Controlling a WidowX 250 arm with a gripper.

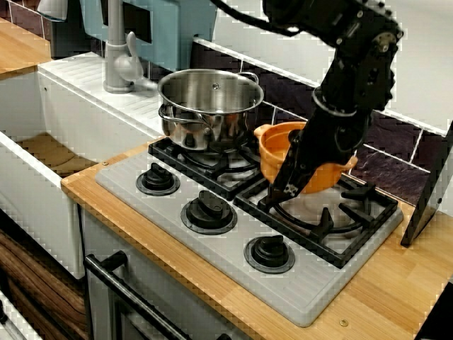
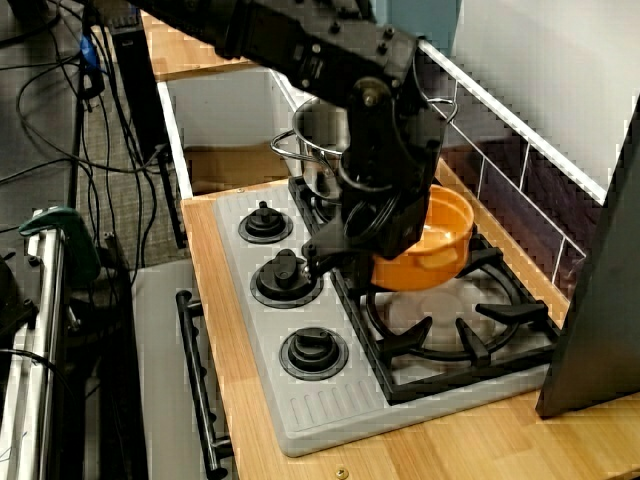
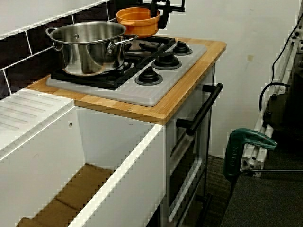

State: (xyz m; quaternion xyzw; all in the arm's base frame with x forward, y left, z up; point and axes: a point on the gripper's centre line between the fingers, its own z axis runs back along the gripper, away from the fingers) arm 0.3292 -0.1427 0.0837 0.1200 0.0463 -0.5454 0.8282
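Note:
An orange pot (image 1: 279, 152) hangs tilted just above the right burner's black grate (image 1: 357, 223). My gripper (image 1: 288, 185) is shut on its near rim, one finger inside and one outside. In the view from the stove's right end the orange pot (image 2: 445, 235) sits behind the black gripper (image 2: 338, 250), whose wrist hides the pot's left side. In the view from the sink side the orange pot (image 3: 137, 21) and gripper (image 3: 161, 10) show at the top edge. A steel pot (image 1: 210, 106) stands on the left rear burner, close beside the orange one.
Three black knobs (image 1: 209, 210) line the grey hob's front. A grey faucet (image 1: 120, 64) and white sink (image 1: 42, 152) lie to the left. A dark slanted panel (image 2: 600, 300) leans at the counter's right end. An oven handle (image 3: 203, 109) and green clamp (image 3: 246, 146) are below.

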